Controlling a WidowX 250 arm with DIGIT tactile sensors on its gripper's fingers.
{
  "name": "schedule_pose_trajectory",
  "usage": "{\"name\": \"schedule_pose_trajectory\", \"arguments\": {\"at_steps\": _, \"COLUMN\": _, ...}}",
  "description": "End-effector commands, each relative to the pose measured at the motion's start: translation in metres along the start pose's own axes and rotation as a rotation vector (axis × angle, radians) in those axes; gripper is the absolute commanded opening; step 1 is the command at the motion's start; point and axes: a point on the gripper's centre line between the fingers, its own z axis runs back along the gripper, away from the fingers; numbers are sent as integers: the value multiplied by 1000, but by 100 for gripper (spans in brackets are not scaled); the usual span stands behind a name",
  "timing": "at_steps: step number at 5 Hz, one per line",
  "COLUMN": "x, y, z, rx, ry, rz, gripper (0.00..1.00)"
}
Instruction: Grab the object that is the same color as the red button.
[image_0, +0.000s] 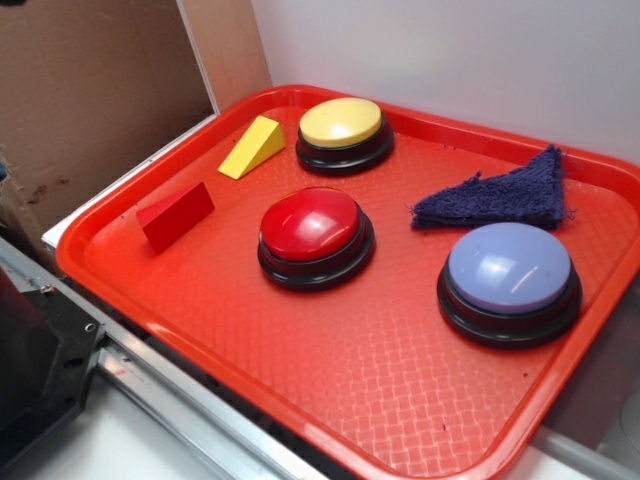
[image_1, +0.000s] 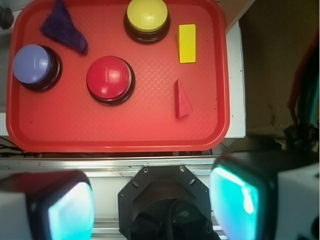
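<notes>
Tool (image_1: 152, 200) fingers spread wide, holding nothing, well apart from the red tray (image_1: 50, 125). On the tray, the red wedge block (image_1: 182, 100) lies beside the red button (image_1: 110, 79), near the yellow wedge (image_1: 187, 43).

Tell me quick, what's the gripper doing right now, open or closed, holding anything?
Gripper: open, fingers spread wide, holding nothing; it is well short of the red wedge block on the tray.

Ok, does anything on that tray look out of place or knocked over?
Nothing is spilled or damaged. The only untidy thing is the dark purple knitted cloth, lying crumpled between the yellow button and the blue button. The red wedge and the yellow wedge lie flat.
</notes>
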Motion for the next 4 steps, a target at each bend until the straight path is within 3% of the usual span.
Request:
{"name": "schedule_pose_trajectory", "arguments": {"at_steps": 1, "x": 0, "y": 0, "z": 0, "rx": 0, "ry": 0, "rz": 0, "gripper": 100}}
{"name": "schedule_pose_trajectory", "arguments": {"at_steps": 2, "x": 15, "y": 17, "z": -15, "rx": 9, "ry": 28, "rz": 20, "gripper": 100}}
{"name": "schedule_pose_trajectory", "arguments": {"at_steps": 4, "x": 51, "y": 56, "z": -29, "rx": 31, "ry": 29, "rz": 97, "gripper": 100}}
